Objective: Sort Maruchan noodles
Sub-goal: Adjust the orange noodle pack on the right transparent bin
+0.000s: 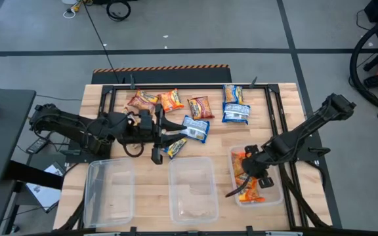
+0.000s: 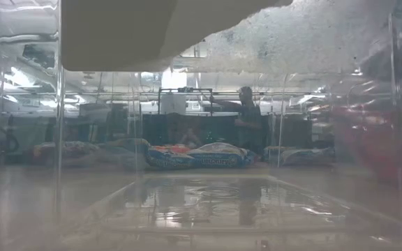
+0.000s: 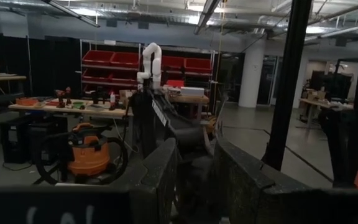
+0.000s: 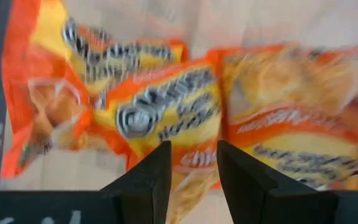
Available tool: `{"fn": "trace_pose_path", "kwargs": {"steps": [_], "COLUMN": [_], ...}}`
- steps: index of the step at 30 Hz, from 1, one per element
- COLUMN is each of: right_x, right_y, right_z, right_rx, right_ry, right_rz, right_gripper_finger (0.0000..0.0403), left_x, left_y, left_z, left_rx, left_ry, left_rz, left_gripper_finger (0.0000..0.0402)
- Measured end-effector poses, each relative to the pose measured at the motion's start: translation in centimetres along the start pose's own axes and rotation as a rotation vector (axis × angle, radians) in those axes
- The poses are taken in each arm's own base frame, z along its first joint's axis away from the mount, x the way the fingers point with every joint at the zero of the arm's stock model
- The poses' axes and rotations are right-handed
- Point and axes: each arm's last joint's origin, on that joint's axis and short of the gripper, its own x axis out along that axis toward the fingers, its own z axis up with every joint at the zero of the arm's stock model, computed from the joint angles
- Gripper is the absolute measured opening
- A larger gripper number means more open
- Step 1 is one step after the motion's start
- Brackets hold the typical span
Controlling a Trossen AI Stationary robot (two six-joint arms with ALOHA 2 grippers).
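Narrowly parted and empty, the right gripper point(image 1: 258, 174) hangs over orange noodle packets point(image 4: 166, 112) pooled by colour in the bin point(image 1: 279, 196) at the table's near-right corner; mixed packets point(image 1: 195, 128) wait mid-table beside the left gripper point(image 1: 161, 139), whose hold I cannot tell.

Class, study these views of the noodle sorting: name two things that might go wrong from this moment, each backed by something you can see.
1. The right gripper hangs low inside the right bin, close over the orange packets; lifting out, it might snag one.
2. The left gripper sits at a blue packet beside a yellow packet; a pick there may nudge the neighbour.
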Motion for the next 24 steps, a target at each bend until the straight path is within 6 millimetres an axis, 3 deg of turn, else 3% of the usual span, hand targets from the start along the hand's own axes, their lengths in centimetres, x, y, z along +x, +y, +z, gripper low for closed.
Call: {"fn": "trace_pose_path", "kwargs": {"steps": [6,12,18,24], "right_x": [-1.7,0.4,2.5,2.8], "right_y": [0.4,-0.3,0.0,1.0], "right_z": [0.4,-1.0,-1.0,-0.1], "right_rx": [0.006,0.065,0.041,0.027], "right_ry": [-0.031,0.017,0.067,0.041], "right_rz": [-0.162,-0.281,-0.152,0.028], "right_gripper_finger": [0.0096,0.0016,0.0020,0.0006], "left_x": [0.0,0.0,0.0,0.0], "left_y": [0.1,0.1,0.1,0.2], "left_z": [-0.1,-0.1,-0.1,-0.1], "left_rx": [0.003,0.003,0.004,0.006], "left_ry": [0.006,0.008,0.006,0.008], "left_rz": [0.004,0.005,0.005,0.006], "left_gripper_finger": [0.0117,0.0117,0.0117,0.0117]}}
